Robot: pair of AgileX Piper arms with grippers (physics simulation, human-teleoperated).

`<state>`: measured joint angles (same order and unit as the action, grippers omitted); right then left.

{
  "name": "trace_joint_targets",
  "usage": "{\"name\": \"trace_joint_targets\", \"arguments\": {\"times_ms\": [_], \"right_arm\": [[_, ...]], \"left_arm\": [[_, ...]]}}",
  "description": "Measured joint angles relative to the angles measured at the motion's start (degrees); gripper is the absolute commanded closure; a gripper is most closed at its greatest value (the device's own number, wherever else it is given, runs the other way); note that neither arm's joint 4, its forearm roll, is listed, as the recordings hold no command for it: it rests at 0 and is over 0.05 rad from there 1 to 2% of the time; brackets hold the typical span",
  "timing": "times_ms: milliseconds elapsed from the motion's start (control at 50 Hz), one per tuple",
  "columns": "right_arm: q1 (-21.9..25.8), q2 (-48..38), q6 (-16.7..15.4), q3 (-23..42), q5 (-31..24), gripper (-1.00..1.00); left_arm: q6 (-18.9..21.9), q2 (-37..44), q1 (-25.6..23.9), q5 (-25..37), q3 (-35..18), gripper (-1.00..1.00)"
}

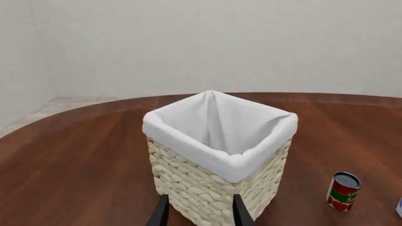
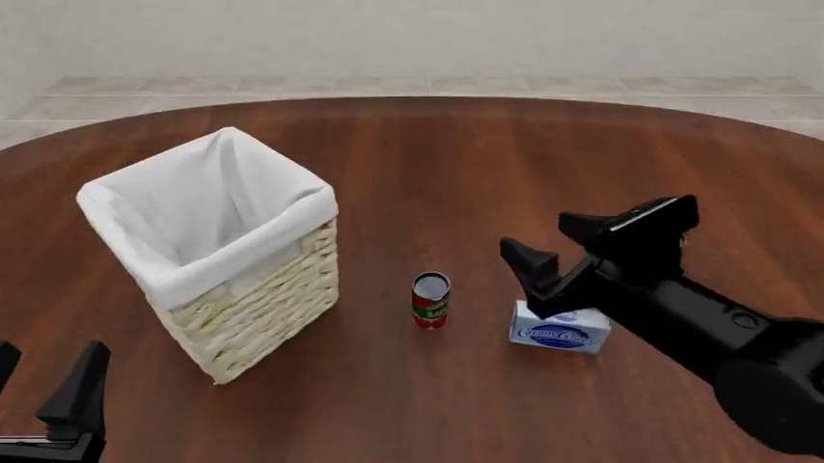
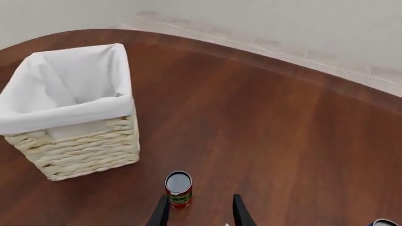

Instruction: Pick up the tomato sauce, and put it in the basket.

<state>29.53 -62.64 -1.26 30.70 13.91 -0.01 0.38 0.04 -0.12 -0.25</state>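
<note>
Your left gripper [image 2: 45, 386] waits nearest you with fingers spread, empty. Your right gripper [image 2: 577, 246], also spread and empty, hovers above the blue-and-white box [image 2: 561, 331]. The small red-and-green tomato sauce can [image 2: 430, 300] stands upright just left of that box, with the tall cream wicker basket [image 2: 258, 289] further left.

A bare simulated room: round dark wooden table [image 2: 515, 154], pale tiled floor [image 2: 425, 85] (plain white walls behind)

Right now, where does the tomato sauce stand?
In the front view, the tomato sauce stands upright mid-table, between the basket on its left and the blue-and-white box on its right.
</note>
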Motion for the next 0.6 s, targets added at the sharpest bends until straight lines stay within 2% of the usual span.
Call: {"name": "trace_joint_targets", "arguments": {"times_ms": [600], "right_arm": [[5.4,-12.9,0.1,9.5,-5.8,-1.0]], "left_arm": [[0.0,0.0,0.0,0.0,0.0,-1.0]]}}
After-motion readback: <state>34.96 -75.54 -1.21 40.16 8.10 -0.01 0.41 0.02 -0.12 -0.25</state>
